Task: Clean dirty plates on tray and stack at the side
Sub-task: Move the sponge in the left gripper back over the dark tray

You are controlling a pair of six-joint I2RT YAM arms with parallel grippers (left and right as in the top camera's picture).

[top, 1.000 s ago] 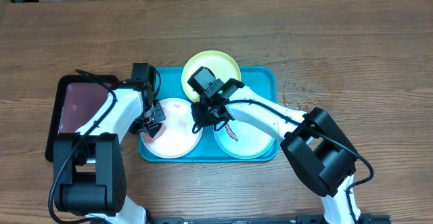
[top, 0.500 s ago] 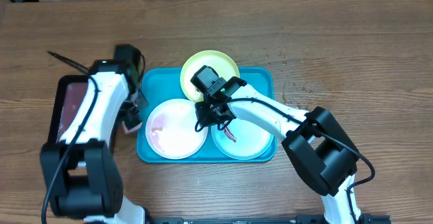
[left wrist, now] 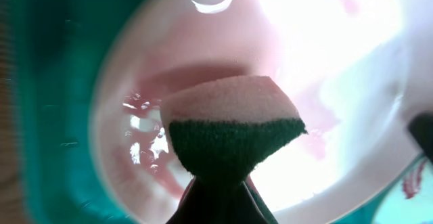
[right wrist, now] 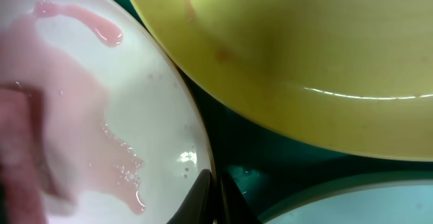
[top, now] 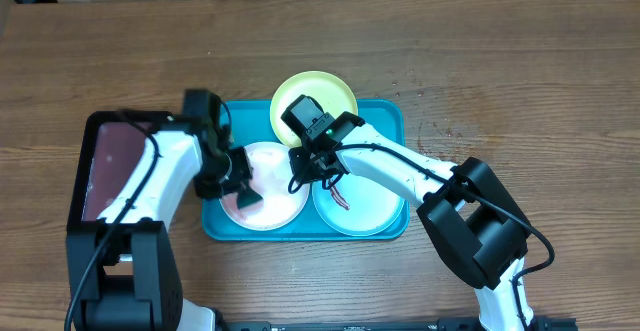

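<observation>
The turquoise tray [top: 393,121] holds three plates. The white plate [top: 275,203] at its left is smeared with pinkish wet streaks. The lime-green-rimmed plate [top: 322,93] rests at the back, over the tray's far rim. The light-blue-rimmed plate [top: 372,207] at the right carries a reddish smear. My left gripper [top: 240,185] is shut on a pink sponge with a dark green scrub layer [left wrist: 230,119], which is just above the white plate [left wrist: 338,61]. My right gripper [top: 300,176] is shut on the white plate's right rim [right wrist: 196,149], beside the lime plate [right wrist: 304,41].
A dark maroon black-rimmed tray [top: 108,166] lies on the wooden table just left of the turquoise tray. Bare wood lies to the right [top: 520,121] and behind the trays. In the right wrist view the tray floor [right wrist: 270,166] shows between the plates.
My left arm swung out left to the tray's edge, then came back right, and the sponge is over the white plate again. My right gripper has stayed on the rim.
</observation>
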